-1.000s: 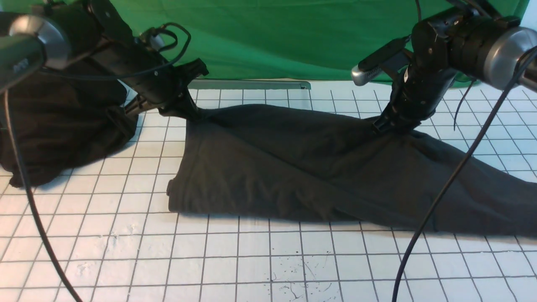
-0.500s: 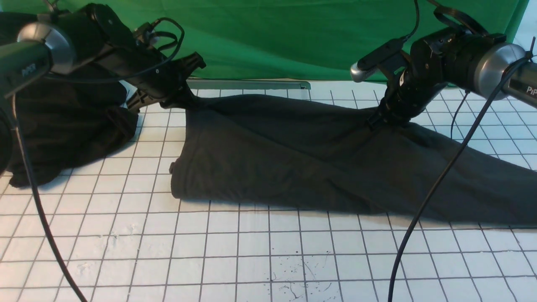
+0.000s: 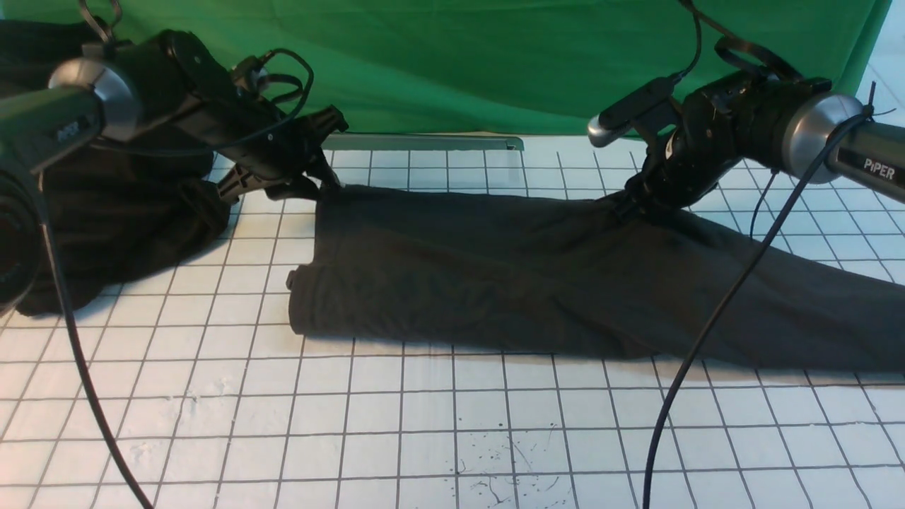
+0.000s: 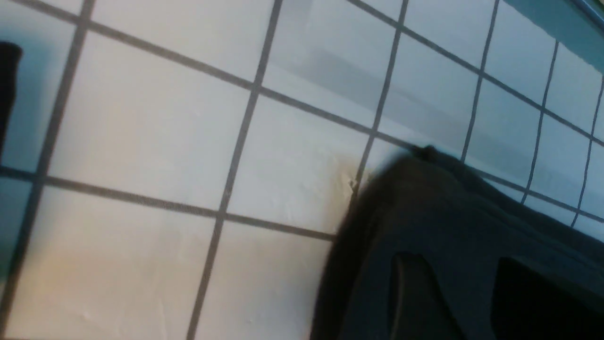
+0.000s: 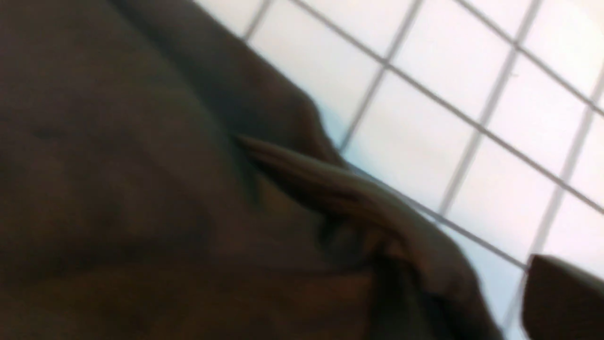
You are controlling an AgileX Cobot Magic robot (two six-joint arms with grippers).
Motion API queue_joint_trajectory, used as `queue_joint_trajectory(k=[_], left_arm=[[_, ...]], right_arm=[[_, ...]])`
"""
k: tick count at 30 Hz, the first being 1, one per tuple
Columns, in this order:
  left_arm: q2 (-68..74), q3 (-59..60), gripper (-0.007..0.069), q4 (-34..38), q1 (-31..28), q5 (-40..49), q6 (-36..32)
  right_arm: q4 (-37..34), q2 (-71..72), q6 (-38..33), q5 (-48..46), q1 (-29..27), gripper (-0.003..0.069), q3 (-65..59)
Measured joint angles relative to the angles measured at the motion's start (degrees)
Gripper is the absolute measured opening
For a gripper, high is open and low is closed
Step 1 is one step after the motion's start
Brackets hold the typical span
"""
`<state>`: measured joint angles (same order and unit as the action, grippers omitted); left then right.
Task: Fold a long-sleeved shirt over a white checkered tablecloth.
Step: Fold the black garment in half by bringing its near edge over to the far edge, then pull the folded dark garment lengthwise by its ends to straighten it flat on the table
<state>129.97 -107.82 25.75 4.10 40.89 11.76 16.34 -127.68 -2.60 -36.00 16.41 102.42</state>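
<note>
You had the long-sleeved shirt lying flat on the white checkered tablecloth. It stretched as a long dark band across the middle of the front view, from a folded end left of centre out past the right edge of the frame.

Your left pincer sat low at the shirt's upper left corner, right at the edge of the cloth. In the left wrist view its two fingers stood apart with grey jersey showing in the gap, so it was parted rather than clamped.

Your right pincer was down on the shirt's far edge in the upper right of the front view, where the fabric rose in a small ridge. Its wrist view was blurred and showed only one finger beside a raised fold. That pincer was parted, not pinching the shirt.

A heap of black cloth lay on the bench at the left edge, under your left arm and apart from the shirt. Green fabric hung across the top of the frame. A dark cable from the right arm crossed in front of the shirt's right part and ran down to the bottom edge.
</note>
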Motion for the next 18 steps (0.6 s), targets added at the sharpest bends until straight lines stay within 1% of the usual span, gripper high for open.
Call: queue_joint_trajectory(k=[3,4,5,6,7,8,9,10,11,12,13,14,15,17,18], left_arm=[[-1.01,-1.73,0.0364,0.0,-0.79,1.42,-1.2],[-1.13,-1.93,0.0371,0.0,-0.79,1.43,-1.29],[-2.16,-4.26,0.0418,-0.05,-1.45,4.07,-1.57],[-2.46,-4.57,0.0428,-0.05,-1.52,4.48,-1.57],[-3.39,-7.05,0.0459,-0.05,-2.09,7.76,-1.72],[-4.02,-9.05,0.0475,-0.05,-2.48,10.25,-1.77],[-4.54,-10.71,0.0483,-0.19,-2.65,12.25,-1.88],[-4.92,-12.84,0.0488,-0.4,-2.7,14.37,-2.31],[-5.49,-14.98,0.0489,-0.75,-2.82,17.64,-3.1],[-5.9,-17.89,0.0483,-0.91,-2.82,20.9,-3.67],[-6.11,-20.26,0.0469,-1.0,-2.82,24.3,-4.42],[-6.16,-20.99,0.0462,-1.0,-2.82,24.72,-4.54],[-6.31,-22.63,0.0441,-1.0,-2.77,26.59,-5.15],[-6.52,-24.52,0.0402,-1.0,-2.72,27.63,-6.09],[-6.75,-25.28,0.0356,-1.0,-2.72,27.93,-6.37]], right_arm=[[3.44,1.75,0.87,-3.84,-0.07,0.0575,1.5],[3.64,1.93,0.92,-4.17,-0.07,0.0589,1.67],[4.78,3.59,1.22,-7.47,-0.09,0.0619,3.54],[4.74,3.59,1.22,-7.47,-0.16,0.0619,3.54],[5.01,5.3,1.34,-10.65,-0.38,0.0604,5.64],[5.15,6.46,1.2,-13.1,-0.48,0.0577,7.07],[5.38,7.68,0.62,-15.86,-0.7,0.0526,8.51],[5.47,8.64,-0.18,-18.45,-0.89,0.0452,9.66],[5.47,10.12,-1.12,-22.74,-1.26,0.0359,11.24],[5.53,11.64,-1.85,-26.88,-1.76,0.0209,12.38],[5.18,13.45,-2.27,-29.62,-2.58,0.0113,12.72],[5.05,13.78,-2.27,-29.93,-2.96,0.0101,12.72],[4.06,15.74,-2.71,-31.36,-4.09,0.005,12.61],[2.22,18.39,-2.94,-32.19,-6.15,0.002,11.8],[-0.42,21.41,-2.99,-32.46,-9.07,0.0006,9.95]])
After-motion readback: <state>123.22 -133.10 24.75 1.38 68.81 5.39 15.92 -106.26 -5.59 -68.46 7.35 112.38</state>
